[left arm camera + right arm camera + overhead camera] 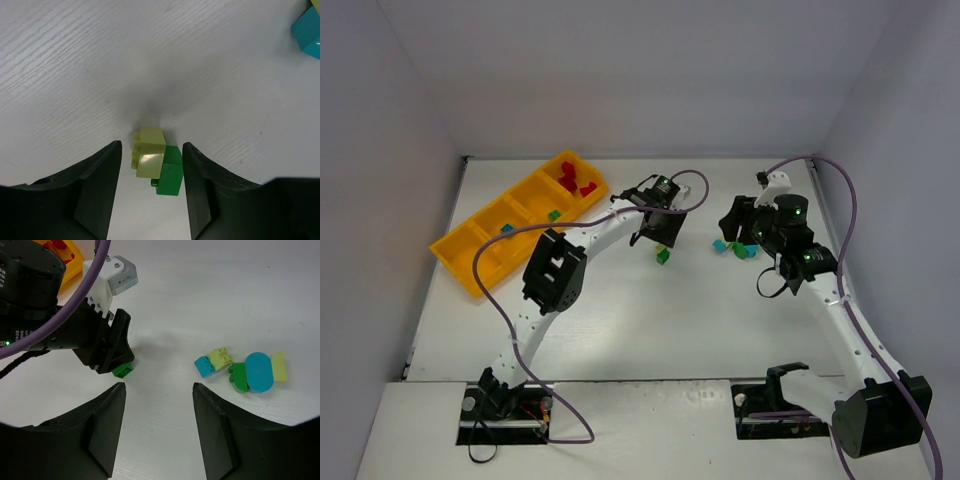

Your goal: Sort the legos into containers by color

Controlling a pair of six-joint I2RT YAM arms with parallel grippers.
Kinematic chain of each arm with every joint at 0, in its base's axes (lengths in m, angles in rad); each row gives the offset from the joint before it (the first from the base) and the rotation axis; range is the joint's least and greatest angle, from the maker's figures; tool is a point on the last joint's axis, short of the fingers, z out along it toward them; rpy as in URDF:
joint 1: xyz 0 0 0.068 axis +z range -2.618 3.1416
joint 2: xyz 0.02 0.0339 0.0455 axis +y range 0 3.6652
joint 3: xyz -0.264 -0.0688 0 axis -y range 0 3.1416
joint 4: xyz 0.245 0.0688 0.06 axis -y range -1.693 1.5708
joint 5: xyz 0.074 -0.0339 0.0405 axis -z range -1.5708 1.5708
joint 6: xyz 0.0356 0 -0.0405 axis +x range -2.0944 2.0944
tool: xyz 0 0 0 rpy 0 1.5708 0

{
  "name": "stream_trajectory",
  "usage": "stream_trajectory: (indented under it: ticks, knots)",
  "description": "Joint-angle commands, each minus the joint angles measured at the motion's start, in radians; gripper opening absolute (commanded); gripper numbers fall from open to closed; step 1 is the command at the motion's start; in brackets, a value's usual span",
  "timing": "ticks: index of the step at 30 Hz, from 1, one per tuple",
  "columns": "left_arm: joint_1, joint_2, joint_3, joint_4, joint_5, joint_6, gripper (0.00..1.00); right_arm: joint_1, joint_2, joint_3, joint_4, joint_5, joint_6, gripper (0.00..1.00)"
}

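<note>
Jaws of the left tool (151,147) stand wide around yellow-green brick (148,157), at eleven o'clock against green brick (169,176); overhead shows both. Right tool (157,386) spread, empty.

Tray (468,255): long, yellow-orange, four square compartments in a row, lying slantwise at the table's far left.
Farthest compartment: several red bricks (576,184), heaped together.
Second compartment: one green piece (553,214).
Third compartment: one blue piece (506,229).
Table centre: a yellow-green brick (150,150) touching a green brick (169,176).
Table right, well apart from that pair: a touching cluster of light blue brick (204,366), studded yellow-green piece (220,357), rounded green piece (239,377), light blue oval (259,372), pale yellow-green wedge (280,366).
</note>
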State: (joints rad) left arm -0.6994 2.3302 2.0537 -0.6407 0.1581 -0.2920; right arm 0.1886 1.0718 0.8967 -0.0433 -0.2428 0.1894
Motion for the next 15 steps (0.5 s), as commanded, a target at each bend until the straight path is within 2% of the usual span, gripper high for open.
stream_trajectory:
  ticks: [1,11,15]
  knots:
    - [-0.005,-0.026,0.052,0.003,-0.006,0.002,0.45,-0.008,-0.001,0.004,0.048,-0.013,0.013,0.52]
    - [-0.005,-0.002,0.063,0.013,-0.019,-0.004,0.41,-0.008,-0.006,-0.01,0.048,-0.024,0.022,0.52]
    - [-0.005,-0.008,0.045,0.022,-0.022,-0.007,0.35,-0.008,-0.012,-0.016,0.048,-0.026,0.022,0.52]
